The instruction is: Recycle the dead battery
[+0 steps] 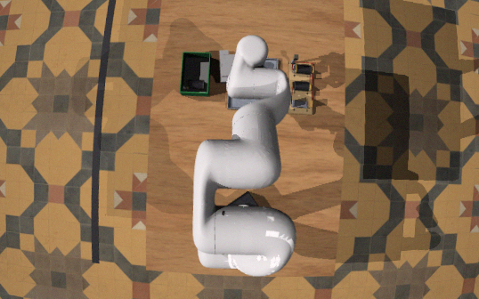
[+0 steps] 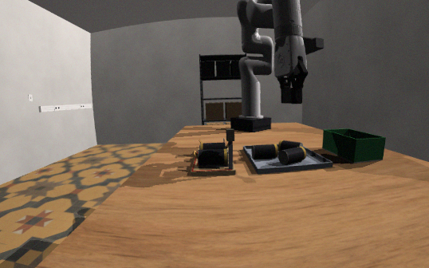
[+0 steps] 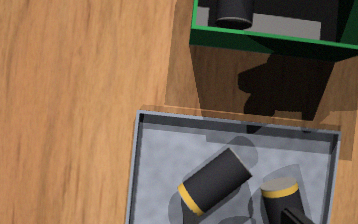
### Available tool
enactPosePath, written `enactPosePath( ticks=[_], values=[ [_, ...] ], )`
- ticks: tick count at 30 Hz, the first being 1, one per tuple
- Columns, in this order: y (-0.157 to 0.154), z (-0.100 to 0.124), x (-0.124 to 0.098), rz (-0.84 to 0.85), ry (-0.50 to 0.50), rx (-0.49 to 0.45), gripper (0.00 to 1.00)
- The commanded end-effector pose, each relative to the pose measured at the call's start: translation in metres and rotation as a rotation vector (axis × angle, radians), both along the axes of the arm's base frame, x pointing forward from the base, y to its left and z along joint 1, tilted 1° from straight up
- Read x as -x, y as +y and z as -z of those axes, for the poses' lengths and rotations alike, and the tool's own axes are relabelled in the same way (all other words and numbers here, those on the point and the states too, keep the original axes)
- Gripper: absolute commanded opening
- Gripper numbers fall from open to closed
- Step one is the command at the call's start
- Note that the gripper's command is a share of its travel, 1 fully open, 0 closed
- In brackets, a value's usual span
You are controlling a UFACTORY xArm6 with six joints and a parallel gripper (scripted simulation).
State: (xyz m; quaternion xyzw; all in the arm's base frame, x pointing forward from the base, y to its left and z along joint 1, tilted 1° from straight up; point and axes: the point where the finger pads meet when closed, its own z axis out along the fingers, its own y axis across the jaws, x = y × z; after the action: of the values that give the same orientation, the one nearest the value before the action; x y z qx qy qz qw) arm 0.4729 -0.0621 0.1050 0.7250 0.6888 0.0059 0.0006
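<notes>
My gripper [image 2: 292, 96] [image 3: 243, 216] is part open and empty, high above the tray. The grey tray [image 1: 241, 103] [image 2: 296, 167] [image 3: 155, 170] holds three black batteries with yellow bands; a slanted one [image 3: 215, 181] and a right-hand one [image 3: 281, 202] show in the wrist view, the latter partly behind a finger. The green box [image 1: 195, 93] [image 2: 369, 149] [image 3: 230, 41] stands upright, with a dark battery [image 1: 194, 84] [image 3: 234, 11] inside. The holder [image 1: 301, 111] [image 2: 212, 172] has two batteries seated, one at its far end [image 1: 304, 68] and one mid-way [image 1: 302, 85]; its near bay looks empty. I cannot tell whether the bulb is lit.
The arm [image 1: 255, 147] covers most of the tray in the top view. A thin post with a dark block [image 2: 230, 135] rises at the holder's edge. The box wall stands above the tray's low rim, with a strip of wooden table [image 3: 220, 85] between them.
</notes>
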Motion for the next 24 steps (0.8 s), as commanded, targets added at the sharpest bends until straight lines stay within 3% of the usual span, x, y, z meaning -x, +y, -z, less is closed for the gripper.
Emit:
enactPosePath(
  ticks=[1, 17, 24],
  values=[
    [-0.0002, -0.0018, -0.0015, -0.025, -0.005, 0.0, 0.51],
    [-0.0002, -0.0018, -0.0015, -0.387, -0.008, 0.004, 0.51],
    [-0.0002, -0.0018, -0.0015, -0.643, -0.009, 0.007, 0.51]
  ],
)
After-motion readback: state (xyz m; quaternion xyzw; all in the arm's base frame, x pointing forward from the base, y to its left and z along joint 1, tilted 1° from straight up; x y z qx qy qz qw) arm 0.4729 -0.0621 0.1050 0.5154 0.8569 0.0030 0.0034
